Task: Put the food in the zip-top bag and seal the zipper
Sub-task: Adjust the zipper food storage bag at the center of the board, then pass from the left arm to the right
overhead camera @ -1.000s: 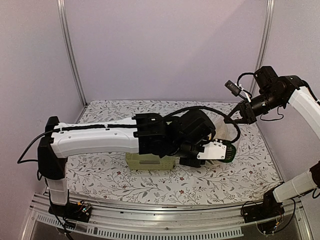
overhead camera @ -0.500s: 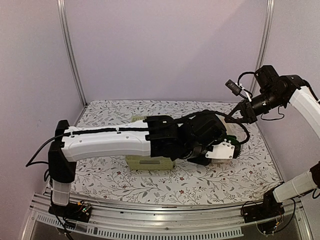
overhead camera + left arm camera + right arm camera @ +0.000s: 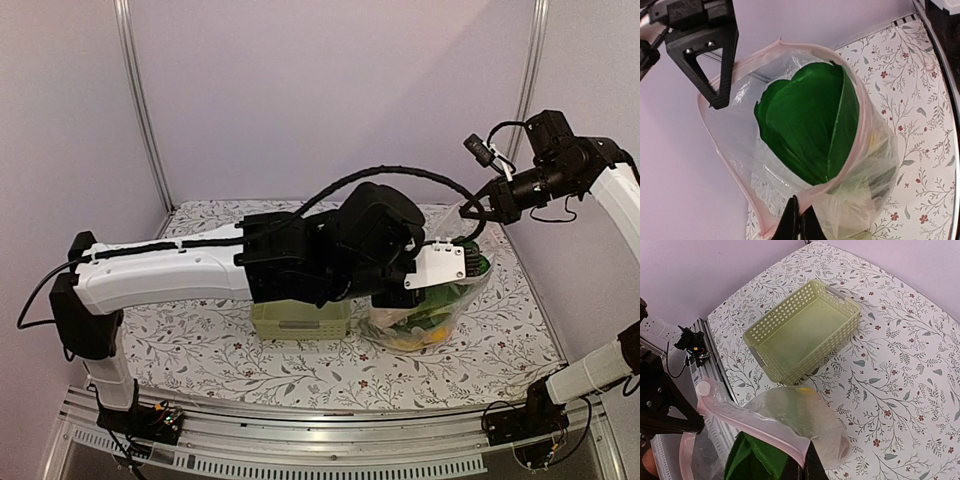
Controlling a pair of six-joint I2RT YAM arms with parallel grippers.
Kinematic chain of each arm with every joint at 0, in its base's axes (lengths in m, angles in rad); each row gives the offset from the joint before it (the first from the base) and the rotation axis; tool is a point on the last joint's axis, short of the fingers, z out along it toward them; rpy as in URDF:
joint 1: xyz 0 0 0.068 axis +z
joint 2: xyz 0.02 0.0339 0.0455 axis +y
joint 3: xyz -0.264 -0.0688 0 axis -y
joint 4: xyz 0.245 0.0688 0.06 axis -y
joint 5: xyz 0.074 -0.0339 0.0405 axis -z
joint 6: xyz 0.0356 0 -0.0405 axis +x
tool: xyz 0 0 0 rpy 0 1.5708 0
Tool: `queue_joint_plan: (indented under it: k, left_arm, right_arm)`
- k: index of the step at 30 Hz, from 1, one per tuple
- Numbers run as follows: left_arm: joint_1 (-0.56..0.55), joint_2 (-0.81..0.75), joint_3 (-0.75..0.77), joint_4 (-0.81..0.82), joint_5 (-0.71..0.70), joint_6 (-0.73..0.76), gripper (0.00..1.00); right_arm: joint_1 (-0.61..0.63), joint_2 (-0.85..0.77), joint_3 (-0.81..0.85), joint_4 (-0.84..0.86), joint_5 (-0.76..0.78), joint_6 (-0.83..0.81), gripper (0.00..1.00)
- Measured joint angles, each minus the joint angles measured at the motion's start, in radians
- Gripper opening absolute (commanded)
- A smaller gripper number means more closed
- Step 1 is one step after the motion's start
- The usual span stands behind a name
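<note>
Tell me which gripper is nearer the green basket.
Left, by the top view. The left gripper is shut on the bag rim just right of the basket; the right gripper holds the opposite rim, higher and farther to the right.

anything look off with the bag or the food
Nothing looks spilled or torn. One thing stands out: the bok choy stands on end in the zip-top bag, its leaves filling the open mouth up to the zipper, so it may get in the way of sealing.
</note>
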Motion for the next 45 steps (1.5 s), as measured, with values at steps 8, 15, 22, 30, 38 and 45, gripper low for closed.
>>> queue_joint_plan:
  k: [8,15,22,30,38,45]
  left_arm:
    - [0.094,0.005,-0.170,0.133,0.022,-0.014,0.00]
    - [0.103,-0.002,-0.232,0.255,0.038,-0.071,0.00]
    - [0.103,-0.021,-0.231,0.320,0.074,-0.134,0.00]
    - [0.103,-0.047,-0.226,0.360,0.132,-0.195,0.00]
    - [0.103,-0.047,-0.224,0.361,0.150,-0.214,0.00]
    - [0.103,-0.047,-0.225,0.361,0.150,-0.224,0.01]
  right_arm:
    - [-0.002,0.026,-0.037,-0.009,-0.002,-0.025,0.30]
    - [-0.002,-0.009,-0.066,-0.005,0.053,-0.079,0.41]
    - [-0.002,-0.167,-0.016,-0.037,0.046,-0.203,0.46]
    - [0.014,-0.187,-0.056,-0.112,-0.055,-0.351,0.59]
    - [0.100,-0.171,-0.106,-0.121,-0.073,-0.423,0.60]
    - [0.166,-0.158,-0.179,-0.115,-0.063,-0.446,0.45]
